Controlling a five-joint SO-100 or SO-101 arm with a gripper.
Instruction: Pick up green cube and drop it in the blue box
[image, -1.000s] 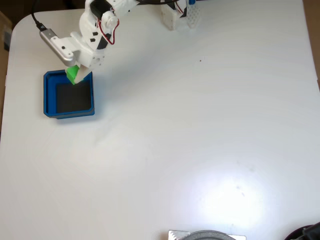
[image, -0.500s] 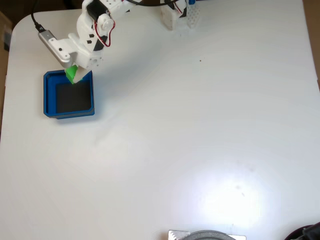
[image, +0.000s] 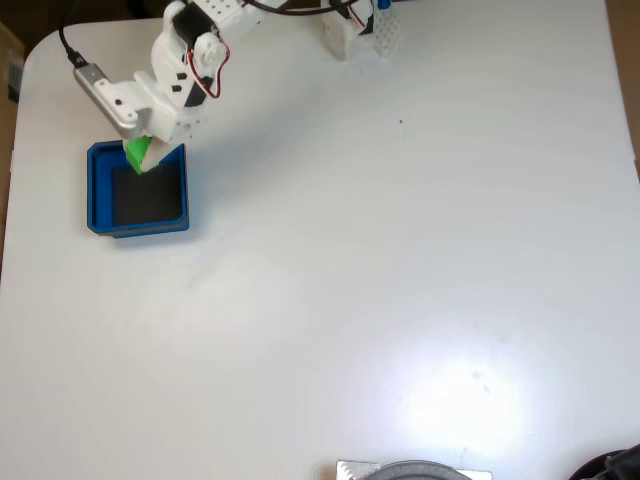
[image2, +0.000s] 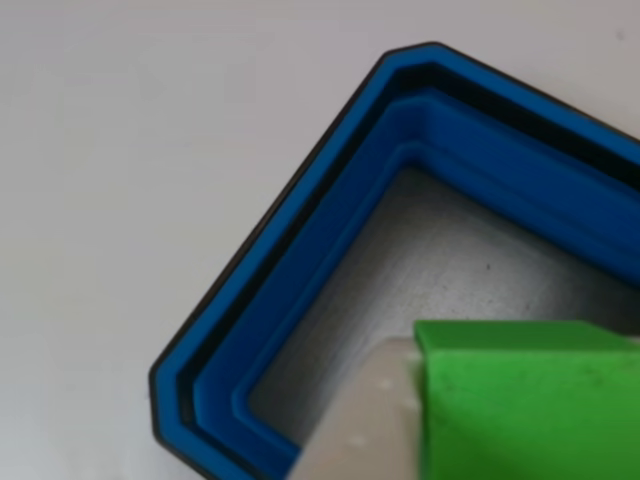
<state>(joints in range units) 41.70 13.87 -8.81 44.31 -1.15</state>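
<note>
Fixed view from above: a white table (image: 400, 280) takes up nearly the whole picture. At its far left the white arm (image: 185, 65) reaches from the far edge toward the left, with red and black wires looped at its wrist joint. A white block (image: 355, 30) stands on the table at the far edge, just right of the arm's root. A round grey thing (image: 415, 470) pokes in at the near edge.

Below the arm's tip, the box (image: 137, 190) sits flat on the table, blue walls around a dark floor. The gripper (image: 140, 152) hangs over the box's far wall, near its middle, and pinches the cube (image: 138, 152); the cube shows as a green patch sticking out from under the white fingers, partly over the far wall and partly over the dark floor.

Other view, close up: the box (image2: 300, 250) shows two clipped corners, with stepped blue walls and a grey floor. The cube (image2: 520, 410) fills the lower right, above the floor and inside the walls' outline. One pale finger (image2: 360, 430) presses flat against the cube's left face. The cube does not touch the floor.
</note>
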